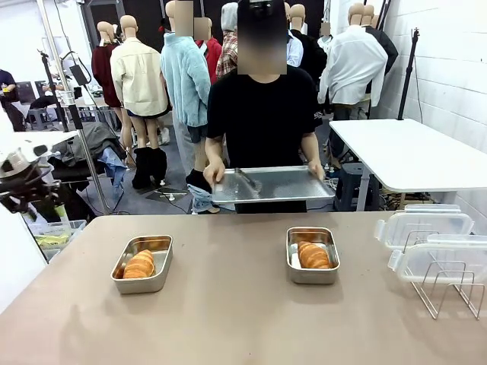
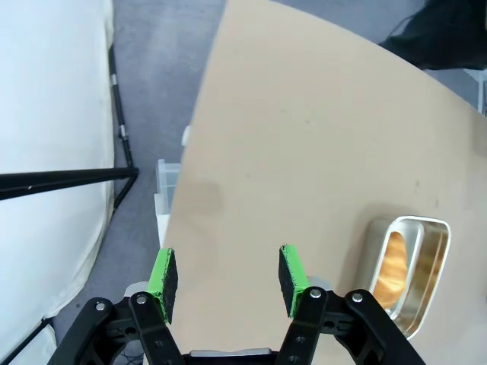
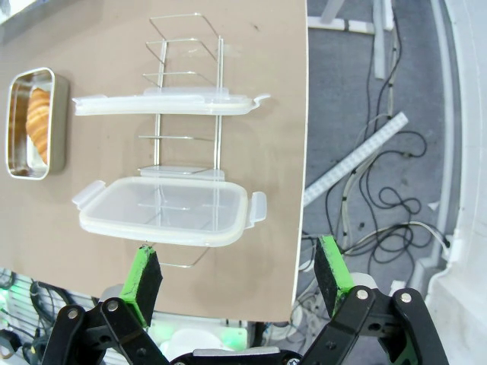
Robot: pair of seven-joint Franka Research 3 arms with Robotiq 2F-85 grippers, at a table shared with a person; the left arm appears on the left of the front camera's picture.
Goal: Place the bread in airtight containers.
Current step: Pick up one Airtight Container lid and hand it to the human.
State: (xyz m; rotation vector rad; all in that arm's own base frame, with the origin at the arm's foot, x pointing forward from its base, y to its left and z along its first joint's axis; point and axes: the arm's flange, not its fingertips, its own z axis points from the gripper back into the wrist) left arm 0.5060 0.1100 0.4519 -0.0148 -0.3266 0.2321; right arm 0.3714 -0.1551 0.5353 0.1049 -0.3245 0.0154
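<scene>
On the table point(image 1: 228, 319), two containers point(image 1: 141, 287) point(image 1: 312, 276) each hold one bread point(image 1: 139, 265) point(image 1: 313, 255) (apparently); both tools point(image 2: 224, 258) point(image 3: 236, 251) agape.

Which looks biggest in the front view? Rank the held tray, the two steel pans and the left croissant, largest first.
1. Tray: largest, though it is farthest from the camera.
2. Left pan and right pan: these look alike, so they are not ranked.
3. Left croissant: smallest, lying inside its pan.
</scene>
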